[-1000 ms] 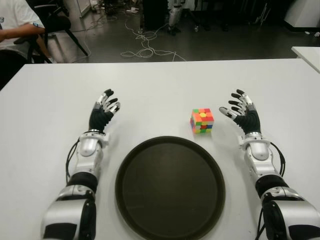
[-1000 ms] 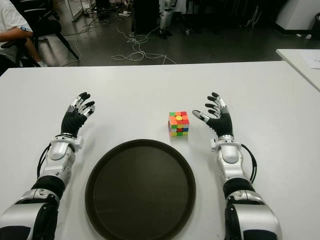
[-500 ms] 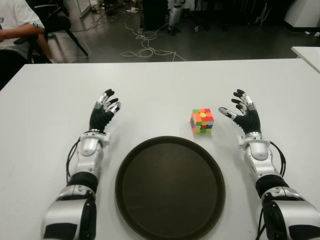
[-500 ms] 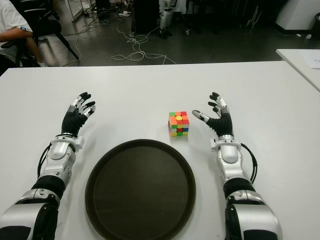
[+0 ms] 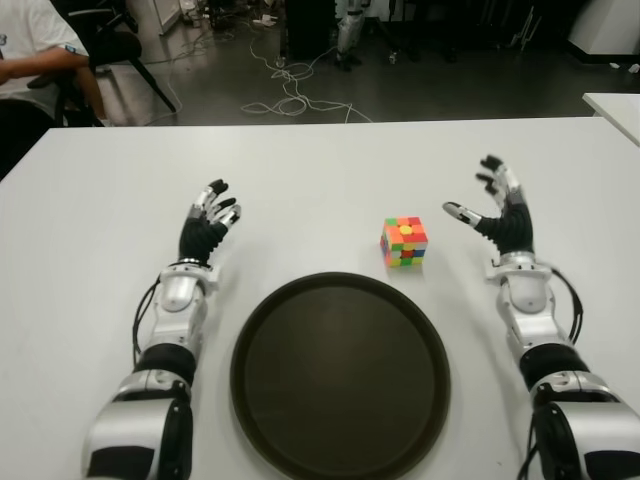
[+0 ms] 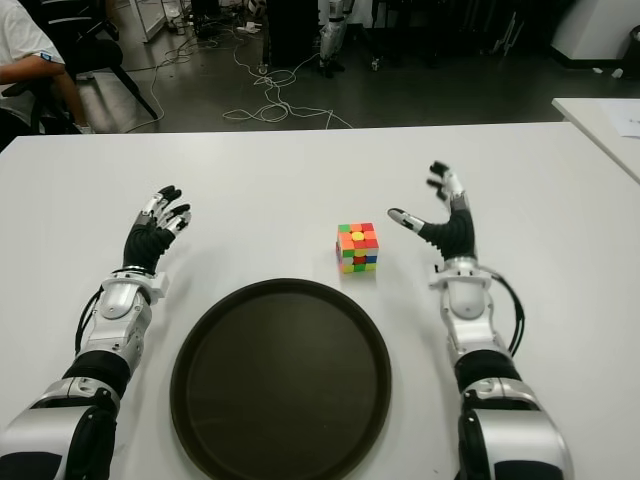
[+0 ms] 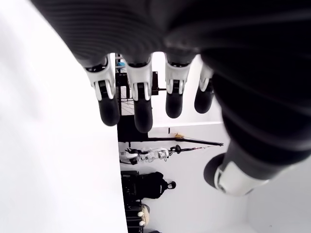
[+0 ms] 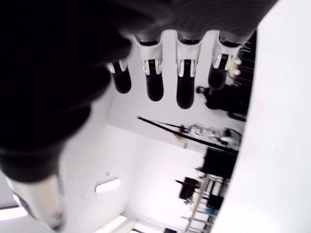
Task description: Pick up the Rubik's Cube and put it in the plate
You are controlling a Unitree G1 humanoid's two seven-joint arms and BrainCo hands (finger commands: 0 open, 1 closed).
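The Rubik's Cube (image 5: 404, 241) stands on the white table (image 5: 320, 170), just beyond the far right rim of the round dark plate (image 5: 340, 375). My right hand (image 5: 492, 205) is open to the right of the cube, raised, with the thumb pointing toward it and a gap between them. My left hand (image 5: 208, 215) is open at the left of the plate, fingers spread, holding nothing. The wrist views show only extended fingers (image 8: 154, 77) and no cube.
A second white table corner (image 5: 615, 105) shows at the far right. A seated person (image 5: 30, 50) and a chair are beyond the table's far left corner. Cables lie on the dark floor behind.
My right hand has lifted and shifted slightly right and farther away, with the fingers raised more upright. The cube, the plate and my left hand have not moved.
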